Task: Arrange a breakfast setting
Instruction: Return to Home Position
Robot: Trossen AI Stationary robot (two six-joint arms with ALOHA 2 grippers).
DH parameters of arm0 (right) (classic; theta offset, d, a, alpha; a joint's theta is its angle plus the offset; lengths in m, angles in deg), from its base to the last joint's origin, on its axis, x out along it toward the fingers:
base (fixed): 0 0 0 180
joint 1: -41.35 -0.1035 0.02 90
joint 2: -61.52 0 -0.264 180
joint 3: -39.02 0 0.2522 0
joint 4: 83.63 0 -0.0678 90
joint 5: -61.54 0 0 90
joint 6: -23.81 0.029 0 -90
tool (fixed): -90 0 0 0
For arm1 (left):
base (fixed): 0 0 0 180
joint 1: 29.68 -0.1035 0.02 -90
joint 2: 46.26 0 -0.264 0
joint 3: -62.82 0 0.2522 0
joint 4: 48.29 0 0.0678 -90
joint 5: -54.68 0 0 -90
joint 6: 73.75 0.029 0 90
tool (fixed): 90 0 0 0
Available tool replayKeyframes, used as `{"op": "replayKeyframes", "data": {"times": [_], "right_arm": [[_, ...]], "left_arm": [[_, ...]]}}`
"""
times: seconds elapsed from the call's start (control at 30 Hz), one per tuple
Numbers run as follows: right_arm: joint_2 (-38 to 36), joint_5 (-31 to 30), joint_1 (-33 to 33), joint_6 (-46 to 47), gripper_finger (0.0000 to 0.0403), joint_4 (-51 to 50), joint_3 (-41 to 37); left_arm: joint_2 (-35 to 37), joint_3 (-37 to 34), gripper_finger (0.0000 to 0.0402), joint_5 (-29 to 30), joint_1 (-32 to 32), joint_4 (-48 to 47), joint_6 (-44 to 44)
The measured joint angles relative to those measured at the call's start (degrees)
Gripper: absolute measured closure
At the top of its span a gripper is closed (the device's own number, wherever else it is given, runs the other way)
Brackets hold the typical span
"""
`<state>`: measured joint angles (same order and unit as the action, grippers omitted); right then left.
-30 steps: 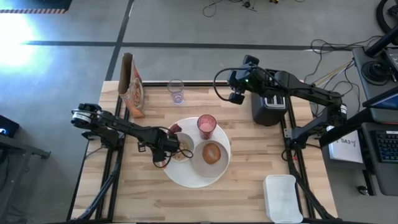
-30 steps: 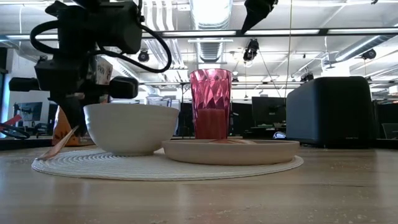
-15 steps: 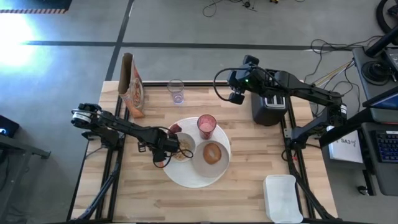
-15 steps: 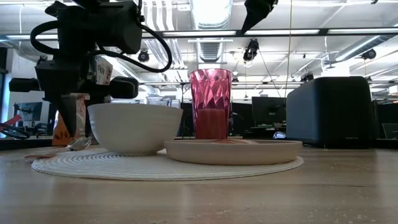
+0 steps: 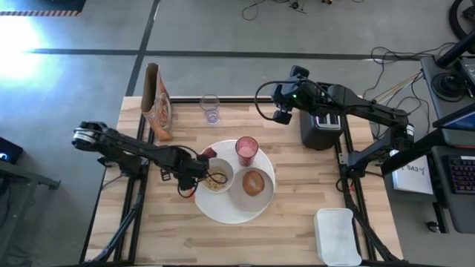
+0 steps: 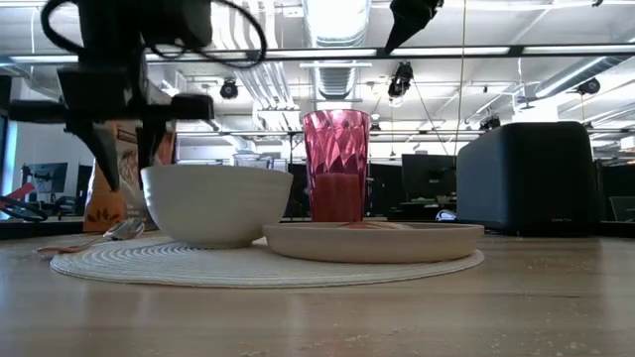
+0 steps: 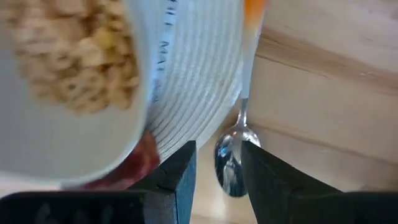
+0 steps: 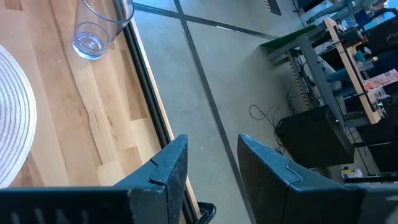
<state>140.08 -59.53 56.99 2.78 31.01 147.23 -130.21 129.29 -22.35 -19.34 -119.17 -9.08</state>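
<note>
The setting looks finished. On the round woven mat (image 5: 226, 211) in the middle of the table (image 5: 297, 215) stands the white bowl (image 6: 213, 203), with cereal inside. Just beside it is the flat plate (image 6: 372, 241), which carries the browned bread (image 5: 253, 182). The pink tumbler (image 6: 335, 164) stands behind the plate, and the small red fruit (image 5: 208, 154) lies on the mat close to the bowl, on its far side.

The left gripper (image 5: 191, 189) hangs low at the mat's left edge. Its fingers are apart and hold nothing. Directly under them the spoon (image 7: 229, 163) lies on the wood, touching the mat's rim. The right gripper (image 5: 280, 115) waits above the back of the table, near the toaster (image 5: 320, 130), also spread and empty.

I judge that the step in hand is the retreat to the rest pose (nothing seems left to place). The next move calls for a straight lift of the left arm first, so that the fingers clear the spoon and the bowl's wall, and only then the fold back.
</note>
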Motion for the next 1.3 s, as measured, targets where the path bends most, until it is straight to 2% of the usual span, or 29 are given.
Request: {"op": "replayKeyframes", "data": {"times": [0.13,0.23,0.47,0.6,1.07,1.17,1.3], "right_arm": [[0.0,0.0,0.0,0.0,0.0275,-0.02,0.0],[0.0,0.0,0.01,-0.01,0.0275,0.0,0.01],[0.0,0.0,0.0,-0.02,0.0275,0.0,0.0],[0.0,0.0,0.0,0.0,0.0275,-0.02,0.0],[0.0,0.0,0.01,0.0,0.0275,-0.01,0.01],[0.0,0.0,0.0,0.0,0.0275,0.0,0.0],[0.0,0.0,0.0,-0.01,0.0275,-0.01,0.01]], "left_arm": [[5.01,0.0,0.0292,-0.03,1.08,-1.11,-5.04],[8.98,0.0,0.0292,-0.05,2.02,0.14,-12.36],[16.03,1.02,0.0292,-0.67,2.63,13.94,-35.07],[18.53,1.05,0.0292,-3.98,2.61,19.32,-44.51],[29.32,-1.02,0.0292,-4.61,2.7,24.65,-47.22],[32.21,-4.45,0.0292,-4.57,2.69,29.07,-47.21],[37.42,-13.56,0.0292,-4.48,2.63,40.22,-46.81]]}}
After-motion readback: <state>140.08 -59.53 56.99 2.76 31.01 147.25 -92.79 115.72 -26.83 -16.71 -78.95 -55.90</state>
